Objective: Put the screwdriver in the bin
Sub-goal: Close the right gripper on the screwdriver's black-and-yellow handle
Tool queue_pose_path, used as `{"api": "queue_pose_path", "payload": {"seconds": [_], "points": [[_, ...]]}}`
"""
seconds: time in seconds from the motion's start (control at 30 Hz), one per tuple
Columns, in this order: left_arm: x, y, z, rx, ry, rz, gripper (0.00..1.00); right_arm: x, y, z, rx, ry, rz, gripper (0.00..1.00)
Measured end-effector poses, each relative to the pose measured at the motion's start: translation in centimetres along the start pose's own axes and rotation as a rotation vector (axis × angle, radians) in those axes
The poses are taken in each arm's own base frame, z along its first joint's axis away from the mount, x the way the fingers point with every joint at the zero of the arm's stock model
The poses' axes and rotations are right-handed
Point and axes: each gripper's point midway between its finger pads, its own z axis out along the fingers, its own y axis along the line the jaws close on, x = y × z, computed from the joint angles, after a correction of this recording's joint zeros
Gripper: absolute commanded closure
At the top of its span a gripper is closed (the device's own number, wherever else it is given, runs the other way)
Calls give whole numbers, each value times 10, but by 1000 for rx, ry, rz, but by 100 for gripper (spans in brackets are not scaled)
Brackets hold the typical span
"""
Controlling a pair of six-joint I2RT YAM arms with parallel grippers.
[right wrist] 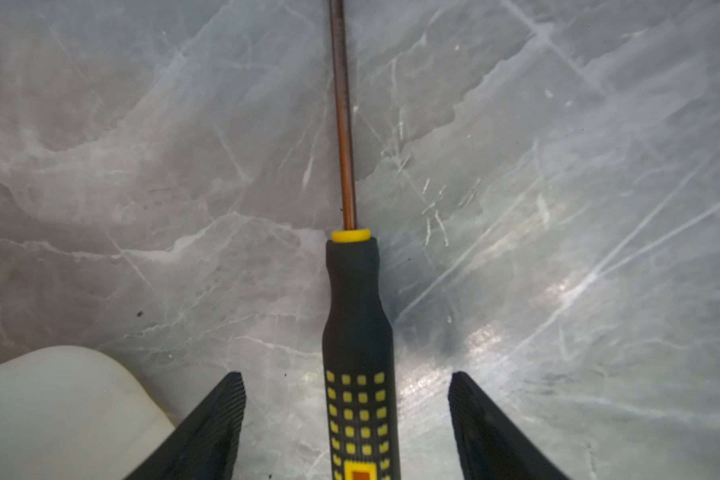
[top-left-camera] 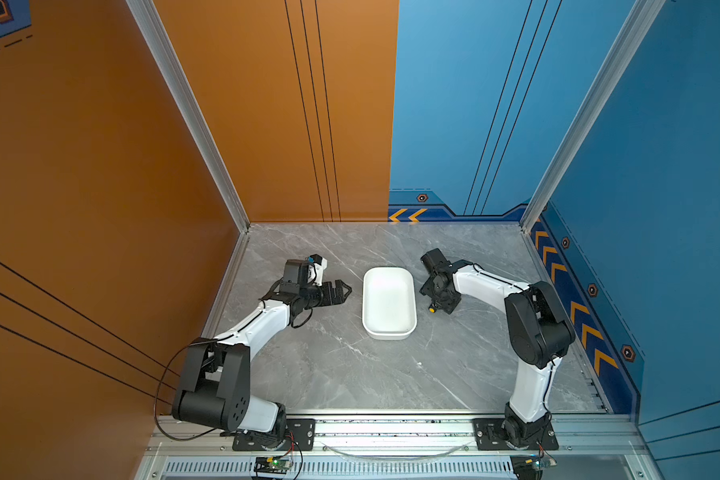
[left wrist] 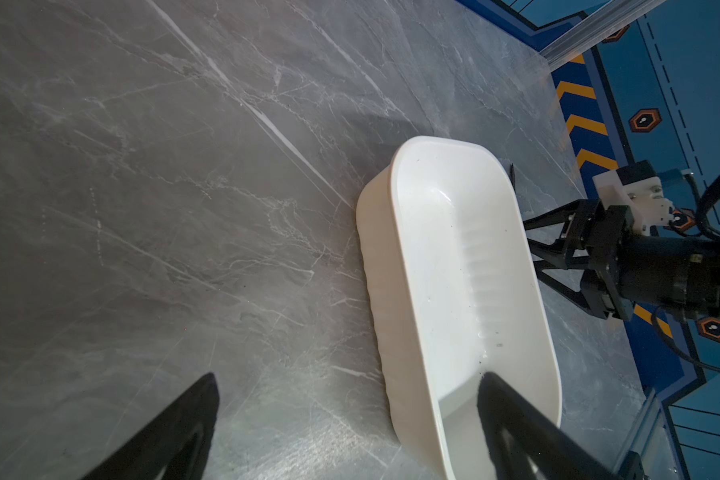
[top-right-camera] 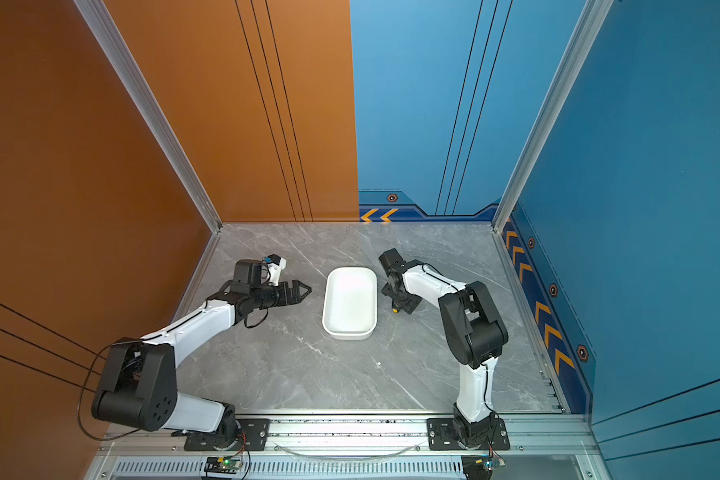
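Now the right gripper [right wrist: 345, 374] hangs spread wide astride the screwdriver [right wrist: 356, 316], clear of its handle either side, the tool lying flat just outside the bin [right wrist: 59, 395].

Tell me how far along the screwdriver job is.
Done: nothing yet; the bin is empty. In hand: the right gripper, open, straddles the handle of the screwdriver, which lies on the table beside the bin, untouched by either finger. Left: close on the handle, lift it, carry it over the bin and release. The left gripper is open near the bin, holding nothing.
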Motion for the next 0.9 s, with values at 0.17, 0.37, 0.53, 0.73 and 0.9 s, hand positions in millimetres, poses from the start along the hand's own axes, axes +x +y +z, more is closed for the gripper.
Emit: {"api": "queue_pose_path", "payload": {"seconds": [0.17, 0.37, 0.53, 0.73, 0.9], "points": [[1, 1, -1, -6, 2, -1, 2, 0, -5, 1, 10, 19, 10, 20], [1, 0, 0, -11, 2, 2, 2, 4, -5, 0, 25, 68, 26, 26], [1, 1, 0, -14, 1, 2, 2, 6, -5, 12, 59, 104, 33, 28], [1, 2, 0, -21, 0, 1, 2, 11, -9, 11, 77, 115, 31, 31], [2, 2, 0, -22, 2, 0, 2, 12, -11, 11, 87, 119, 42, 41]]}}
